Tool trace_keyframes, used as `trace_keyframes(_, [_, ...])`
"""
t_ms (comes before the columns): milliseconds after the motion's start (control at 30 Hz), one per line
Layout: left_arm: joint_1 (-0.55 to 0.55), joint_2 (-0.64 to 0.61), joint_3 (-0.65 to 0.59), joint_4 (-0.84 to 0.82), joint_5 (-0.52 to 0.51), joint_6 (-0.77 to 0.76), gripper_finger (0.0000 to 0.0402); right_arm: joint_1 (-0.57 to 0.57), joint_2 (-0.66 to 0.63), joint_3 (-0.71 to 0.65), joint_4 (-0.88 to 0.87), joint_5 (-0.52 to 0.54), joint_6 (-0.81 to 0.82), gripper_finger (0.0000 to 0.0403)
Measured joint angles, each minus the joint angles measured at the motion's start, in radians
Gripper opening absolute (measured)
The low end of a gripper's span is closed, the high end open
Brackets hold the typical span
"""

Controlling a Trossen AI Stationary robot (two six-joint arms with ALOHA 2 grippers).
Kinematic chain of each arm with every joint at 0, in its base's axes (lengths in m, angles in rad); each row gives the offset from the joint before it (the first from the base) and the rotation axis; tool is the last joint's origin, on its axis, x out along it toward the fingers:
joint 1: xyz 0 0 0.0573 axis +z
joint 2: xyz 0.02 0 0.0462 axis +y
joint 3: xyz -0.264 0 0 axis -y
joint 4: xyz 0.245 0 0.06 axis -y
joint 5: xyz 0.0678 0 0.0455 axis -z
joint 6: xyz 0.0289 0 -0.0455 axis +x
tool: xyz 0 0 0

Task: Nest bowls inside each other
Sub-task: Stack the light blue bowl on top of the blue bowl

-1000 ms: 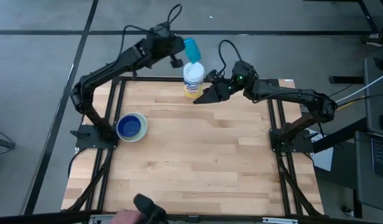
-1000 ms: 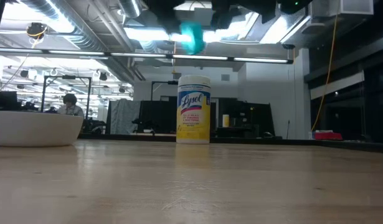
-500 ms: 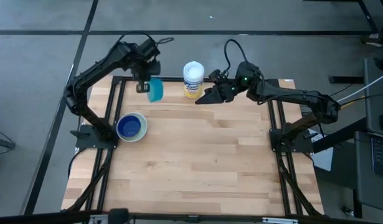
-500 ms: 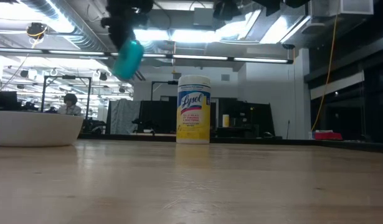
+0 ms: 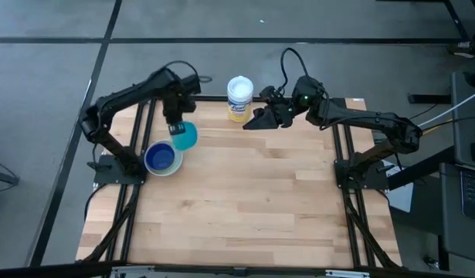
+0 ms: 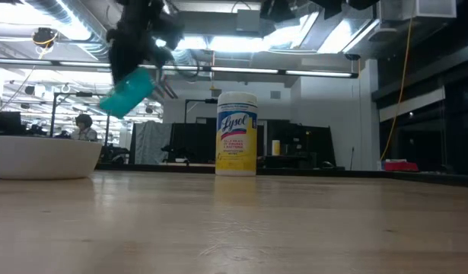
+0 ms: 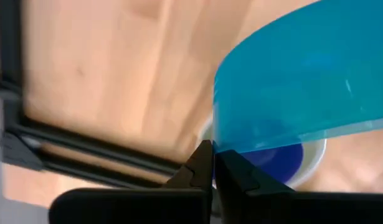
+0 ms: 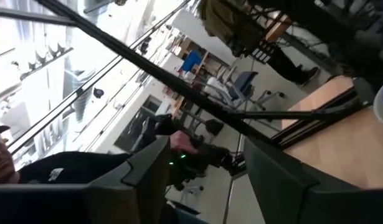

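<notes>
Here, left gripper (image 5: 178, 128) clenched on rim of small teal plastic bowl (image 5: 185, 136), held tilted in air just beside white bowl stack (image 5: 163, 157). Right gripper (image 5: 251, 121) hung spread near white-lidded yellow-label canister (image 5: 239, 98).

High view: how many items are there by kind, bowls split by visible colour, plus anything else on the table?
Teal bowl, held above the table in the left hand: 1
White bowl on the table: 1
Dark blue bowl nested in the white one: 1
Canister with yellow label: 1
Total: 4
Any bowls hidden inside the stack cannot be seen.
</notes>
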Motion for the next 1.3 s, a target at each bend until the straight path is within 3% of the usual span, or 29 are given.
trace_keyframes(300, [-0.050,-0.077,-0.254,-0.003,0.040,-0.113,0.0002,0.001,0.000,0.000,0.005,-0.051,-0.042,0.0197])
trace_keyframes(600, [-0.039,-0.206,-0.286,-0.003,0.070,-0.197,0.0002,0.001,0.000,0.000,0.004,-0.059,-0.081,0.0203])
trace_keyframes(1033, [0.077,-0.219,-0.291,-0.001,0.050,-0.177,0.0002,0.001,0.000,0.000,0.004,-0.077,-0.104,0.0189])
trace_keyframes(1300, [0.150,-0.252,-0.455,-0.003,0.106,-0.185,0.0002,-0.010,0.000,0.000,0.004,-0.081,-0.121,0.0193])
